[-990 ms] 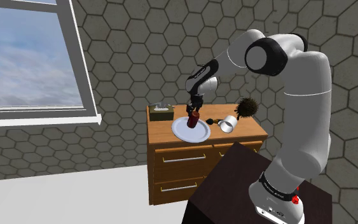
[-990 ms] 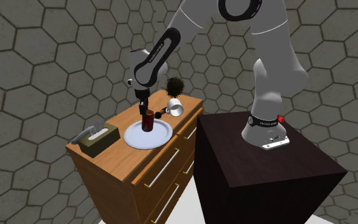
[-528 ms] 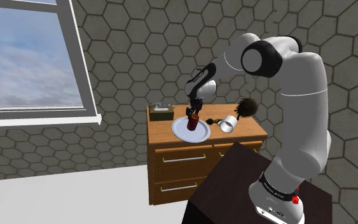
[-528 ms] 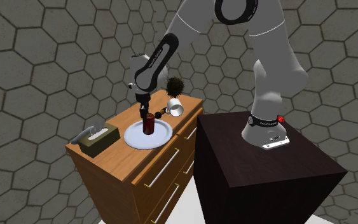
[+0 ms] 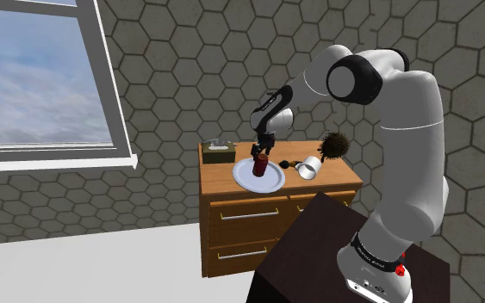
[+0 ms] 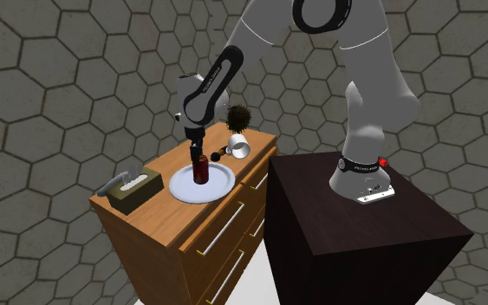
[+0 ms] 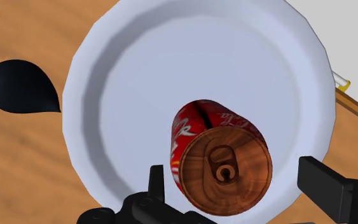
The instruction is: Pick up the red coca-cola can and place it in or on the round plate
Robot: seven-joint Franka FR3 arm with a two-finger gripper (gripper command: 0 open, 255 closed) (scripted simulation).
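The red coca-cola can (image 7: 219, 159) stands upright on the round white plate (image 7: 126, 70), near the plate's middle; its top looks brown. My gripper (image 7: 238, 184) is just above the can with its fingers open on either side of the can's top. The right finger stands clear of the can and the left one is close beside it. In the shoulder view the gripper (image 5: 262, 152) points down over the can (image 5: 261, 164) on the plate (image 5: 242, 177). The second exterior view shows the gripper (image 6: 199, 154), can (image 6: 201, 171) and plate (image 6: 181, 190) the same way.
The plate lies on a wooden dresser (image 5: 258, 215) with drawers. An olive tissue box (image 5: 219, 153) sits at its far corner. A white mug (image 5: 309, 166) lies on its side next to a dark spiky ball (image 5: 333, 146). A black spoon-like thing (image 7: 21, 86) rests beside the plate.
The arm lowered the can a little onto the plate. The fingers, shut on the can before, now stand apart around it.
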